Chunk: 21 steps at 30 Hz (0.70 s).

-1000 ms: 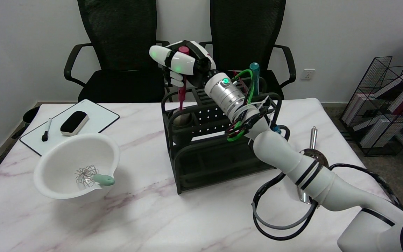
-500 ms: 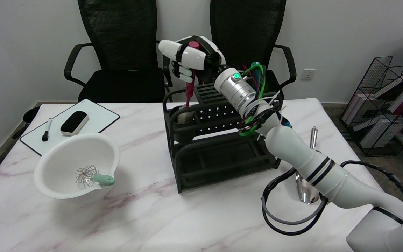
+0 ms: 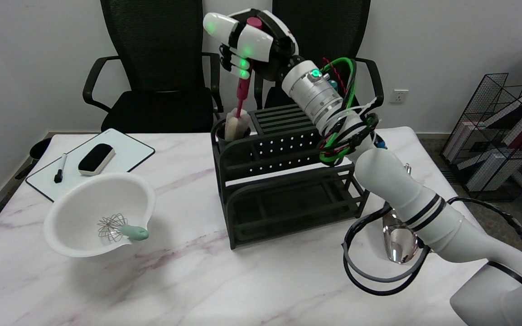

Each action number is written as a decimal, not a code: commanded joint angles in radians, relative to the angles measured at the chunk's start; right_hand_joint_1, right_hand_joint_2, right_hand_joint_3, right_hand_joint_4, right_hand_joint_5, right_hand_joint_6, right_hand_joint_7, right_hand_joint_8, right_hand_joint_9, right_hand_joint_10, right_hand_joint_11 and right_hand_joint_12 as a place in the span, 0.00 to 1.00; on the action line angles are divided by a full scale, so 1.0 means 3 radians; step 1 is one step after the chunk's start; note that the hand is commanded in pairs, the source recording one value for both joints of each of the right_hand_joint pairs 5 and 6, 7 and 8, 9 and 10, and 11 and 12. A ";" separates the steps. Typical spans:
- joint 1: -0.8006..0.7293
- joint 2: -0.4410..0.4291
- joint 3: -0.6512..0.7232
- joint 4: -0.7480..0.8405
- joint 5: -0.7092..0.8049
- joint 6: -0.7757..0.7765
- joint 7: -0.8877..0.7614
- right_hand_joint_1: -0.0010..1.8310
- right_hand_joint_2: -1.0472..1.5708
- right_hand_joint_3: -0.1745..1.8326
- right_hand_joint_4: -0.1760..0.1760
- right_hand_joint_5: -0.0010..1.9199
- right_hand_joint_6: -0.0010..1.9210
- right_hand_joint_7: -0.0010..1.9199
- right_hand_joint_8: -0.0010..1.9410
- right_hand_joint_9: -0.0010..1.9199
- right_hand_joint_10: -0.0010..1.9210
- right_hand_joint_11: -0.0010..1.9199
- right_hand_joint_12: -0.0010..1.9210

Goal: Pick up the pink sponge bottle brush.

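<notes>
Robot hand [image 3: 247, 40] gripped pink sponge bottle brush [image 3: 239, 106] handle; sponge end sat in black rack [image 3: 283, 181] cup on counter [image 3: 188, 276].

A: Rack position?
B: Rack [image 3: 283, 181] stands mid-table [image 3: 188, 280], two chairs [image 3: 157, 59] behind it. The cup at its rear left corner holds the brush [image 3: 238, 113], sponge end partly in it.

A: Left of the rack?
B: Bowl [image 3: 100, 213], whisk [image 3: 120, 228] in it. Behind the bowl, a board [image 3: 125, 151] carrying eraser [image 3: 96, 158] and marker [image 3: 60, 167].

A: Right side?
B: Ladle [image 3: 397, 240] on the table, under the right arm [image 3: 406, 199]. Right hand [image 3: 252, 40] grips the brush's top, above the cup.
</notes>
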 commanded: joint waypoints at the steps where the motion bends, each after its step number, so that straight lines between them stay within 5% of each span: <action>1: 0.0037 0.0019 -0.0058 0.0304 0.0363 -0.0007 -0.0012 0.53 1.00 0.32 0.50 1.00 1.00 1.00 0.99 1.00 1.00 1.00 1.00; 13: -0.0133 0.0070 0.0069 0.0838 0.0357 0.0090 -0.0010 0.54 1.00 0.35 0.50 1.00 1.00 1.00 0.99 1.00 1.00 1.00 1.00; 21: -0.0327 -0.0004 -0.0442 0.0998 0.0364 0.0666 0.0061 0.55 1.00 0.39 0.50 1.00 1.00 1.00 0.99 1.00 1.00 1.00 1.00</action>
